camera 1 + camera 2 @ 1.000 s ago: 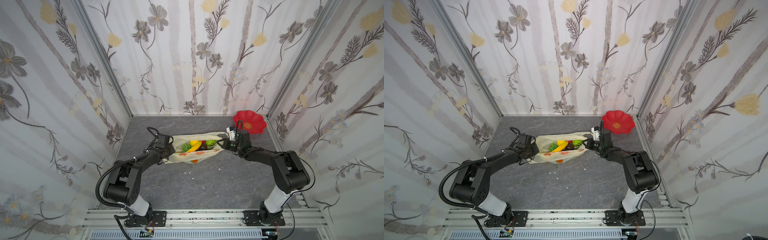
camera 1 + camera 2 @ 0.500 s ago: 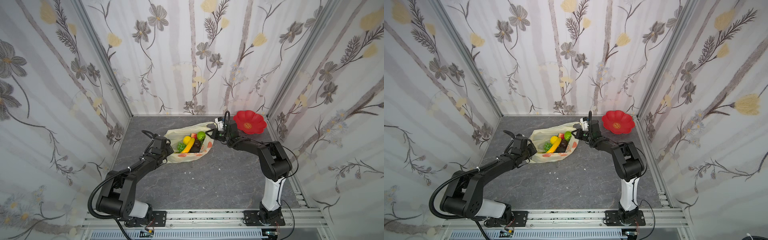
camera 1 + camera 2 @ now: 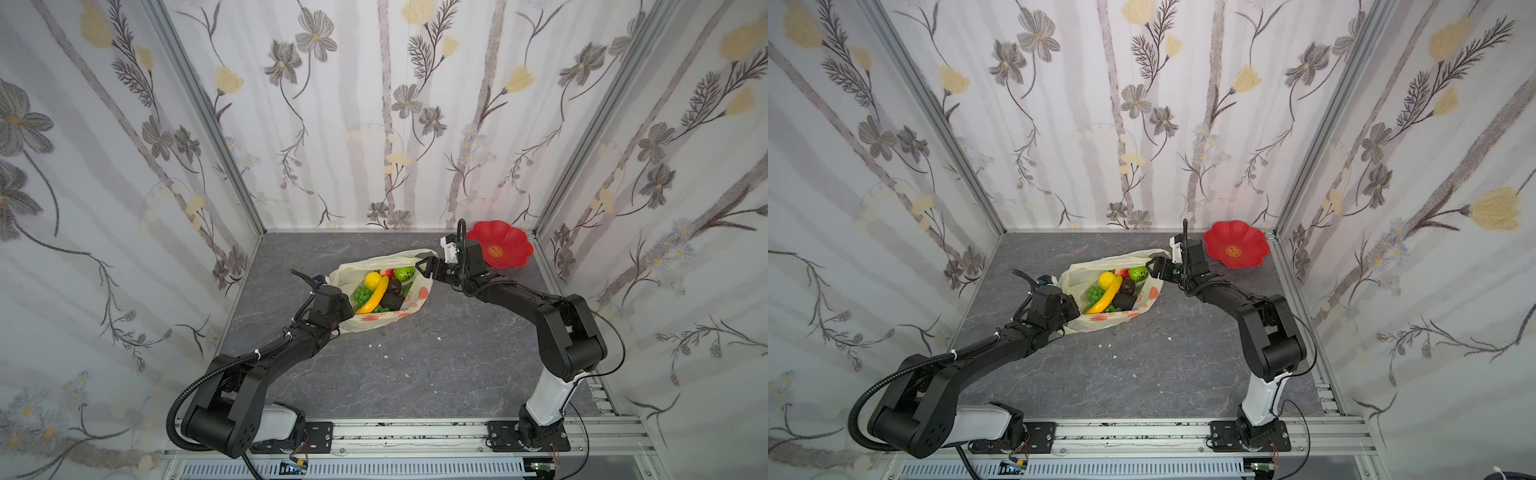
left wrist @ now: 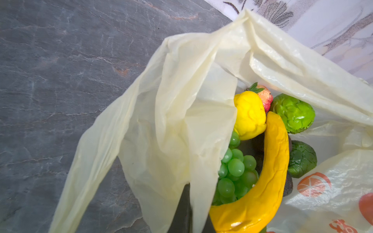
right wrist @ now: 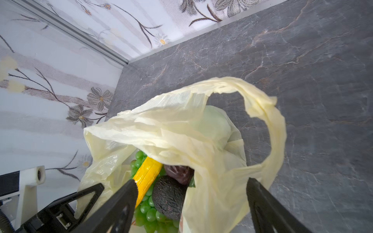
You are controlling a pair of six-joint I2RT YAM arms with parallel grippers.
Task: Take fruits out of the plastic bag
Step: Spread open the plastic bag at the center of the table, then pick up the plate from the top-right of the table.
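- The right gripper point(image 5: 190, 181) just let go of the plastic bag point(image 3: 376, 320) and is spread wide.
- The left gripper point(image 4: 186, 209) pinches the bag's edge.
- The fruits point(image 3: 380, 291) lie inside, on the tabletop point(image 3: 415, 365), ready to grab.

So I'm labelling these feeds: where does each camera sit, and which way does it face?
Top views: high above the front rail, looking down toward the back wall; both show left arm, right arm, plastic bag and red plate.
Left wrist: on the left arm, facing the bag's mouth; left end effector, shut on the bag.
Right wrist: on the right arm, facing it from the opposite side; right end effector, open.
Shared: both wrist views see the banana and grapes.
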